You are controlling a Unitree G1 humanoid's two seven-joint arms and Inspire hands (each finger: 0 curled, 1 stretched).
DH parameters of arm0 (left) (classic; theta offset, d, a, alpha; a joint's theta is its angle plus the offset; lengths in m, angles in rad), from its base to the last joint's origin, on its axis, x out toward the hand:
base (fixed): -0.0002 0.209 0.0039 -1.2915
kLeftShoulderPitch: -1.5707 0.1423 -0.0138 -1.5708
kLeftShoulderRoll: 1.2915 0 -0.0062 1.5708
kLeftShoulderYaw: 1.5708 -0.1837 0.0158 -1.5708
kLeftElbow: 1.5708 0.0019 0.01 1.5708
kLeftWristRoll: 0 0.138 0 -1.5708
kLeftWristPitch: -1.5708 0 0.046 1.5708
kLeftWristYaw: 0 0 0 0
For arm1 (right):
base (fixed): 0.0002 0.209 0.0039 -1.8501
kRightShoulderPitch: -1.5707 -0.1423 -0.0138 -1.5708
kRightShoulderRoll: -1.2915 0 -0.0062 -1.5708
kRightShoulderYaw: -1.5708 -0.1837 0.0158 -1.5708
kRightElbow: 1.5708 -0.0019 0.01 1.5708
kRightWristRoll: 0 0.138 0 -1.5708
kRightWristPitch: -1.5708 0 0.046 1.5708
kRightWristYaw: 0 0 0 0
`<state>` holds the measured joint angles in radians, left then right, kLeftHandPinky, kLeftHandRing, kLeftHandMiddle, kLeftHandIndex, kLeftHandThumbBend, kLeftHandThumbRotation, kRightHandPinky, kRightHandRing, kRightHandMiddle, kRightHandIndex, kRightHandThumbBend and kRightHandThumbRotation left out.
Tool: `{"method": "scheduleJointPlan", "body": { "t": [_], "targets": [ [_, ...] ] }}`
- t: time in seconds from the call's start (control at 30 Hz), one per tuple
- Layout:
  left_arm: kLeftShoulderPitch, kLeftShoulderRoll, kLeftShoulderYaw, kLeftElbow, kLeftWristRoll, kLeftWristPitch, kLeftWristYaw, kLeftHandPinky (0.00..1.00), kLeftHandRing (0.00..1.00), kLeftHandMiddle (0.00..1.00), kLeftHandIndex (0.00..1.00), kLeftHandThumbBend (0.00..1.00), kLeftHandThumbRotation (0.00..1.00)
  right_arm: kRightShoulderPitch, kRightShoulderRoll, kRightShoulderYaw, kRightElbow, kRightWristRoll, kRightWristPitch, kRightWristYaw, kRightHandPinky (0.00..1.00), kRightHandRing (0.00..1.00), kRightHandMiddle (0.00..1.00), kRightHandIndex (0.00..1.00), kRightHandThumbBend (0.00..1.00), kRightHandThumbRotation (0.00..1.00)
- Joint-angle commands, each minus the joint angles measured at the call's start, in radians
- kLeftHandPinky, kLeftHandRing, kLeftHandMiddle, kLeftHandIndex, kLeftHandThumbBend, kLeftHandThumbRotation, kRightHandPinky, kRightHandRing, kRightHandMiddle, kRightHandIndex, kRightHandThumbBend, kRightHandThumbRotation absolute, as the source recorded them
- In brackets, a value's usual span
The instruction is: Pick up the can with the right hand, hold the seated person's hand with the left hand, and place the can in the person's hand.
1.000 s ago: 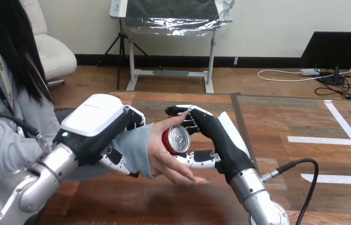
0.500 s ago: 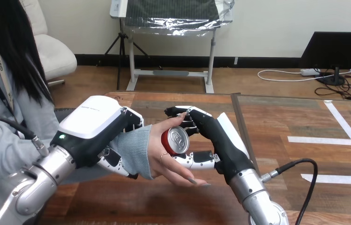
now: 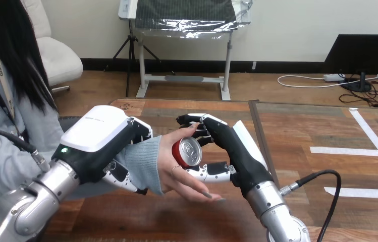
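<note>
Right in the middle of the view, above the wooden table, the red can is clamped in the right hand. Its fingers wrap over the top and its thumb hooks underneath. The can is tipped on its side, long axis running roughly 2 to 8 o'clock with the silver top facing back toward the camera. The bit that matters: the person's hand is right at the can's 8 o'clock, palm open and looks like it's already touching the can's side, with the fingers stretched toward 4 o'clock under the robot's thumb. The left hand comes in from 8 o'clock and has its fingers curled around the person's wrist at the grey sleeve, so the palm is steadied. I'd say what's left is just letting go. There's basically no gap to close, but that thumb sits between the can and the person's fingers, so it needs to open toward 6 o'clock, where the table is bare. Otherwise the can could roll off toward 5 o'clock.
</note>
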<state>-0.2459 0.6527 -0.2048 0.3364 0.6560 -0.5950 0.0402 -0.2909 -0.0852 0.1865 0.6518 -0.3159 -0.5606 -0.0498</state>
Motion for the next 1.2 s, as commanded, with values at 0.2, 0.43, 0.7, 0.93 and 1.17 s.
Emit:
{"method": "scheduleJointPlan", "body": {
  "t": [0.2, 0.43, 0.7, 0.93, 1.17],
  "targets": [
    [-0.024, -0.014, 0.025, -0.063, -0.032, -0.037, 0.024, 0.31, 0.31, 0.35, 0.38, 0.94, 0.04, -0.091, -0.015, -0.021, 0.009, 0.007, -0.023, -0.022, 0.67, 0.71, 0.74, 0.75, 0.85, 0.0],
    [-0.015, -0.011, 0.03, -0.072, -0.03, -0.035, 0.017, 0.32, 0.32, 0.36, 0.39, 0.94, 0.05, -0.091, -0.019, -0.022, 0.009, 0.008, -0.026, -0.021, 0.67, 0.71, 0.74, 0.75, 0.84, 0.0],
    [-0.004, -0.013, 0.034, -0.079, -0.027, -0.044, 0.025, 0.33, 0.33, 0.37, 0.4, 0.95, 0.07, -0.089, -0.031, -0.029, -0.002, 0.024, -0.025, 0.0, 0.68, 0.72, 0.74, 0.76, 0.82, 0.05],
    [0.004, -0.014, 0.038, -0.082, -0.022, -0.054, 0.034, 0.34, 0.34, 0.38, 0.41, 0.97, 0.09, -0.091, -0.044, -0.036, -0.005, 0.045, -0.028, 0.027, 0.68, 0.74, 0.75, 0.76, 0.82, 0.09],
    [0.02, -0.014, 0.042, -0.089, -0.02, -0.063, 0.048, 0.35, 0.35, 0.4, 0.44, 0.99, 0.1, -0.095, -0.065, -0.043, -0.008, 0.077, -0.026, 0.065, 0.7, 0.74, 0.76, 0.77, 0.82, 0.13]
  ]
}}
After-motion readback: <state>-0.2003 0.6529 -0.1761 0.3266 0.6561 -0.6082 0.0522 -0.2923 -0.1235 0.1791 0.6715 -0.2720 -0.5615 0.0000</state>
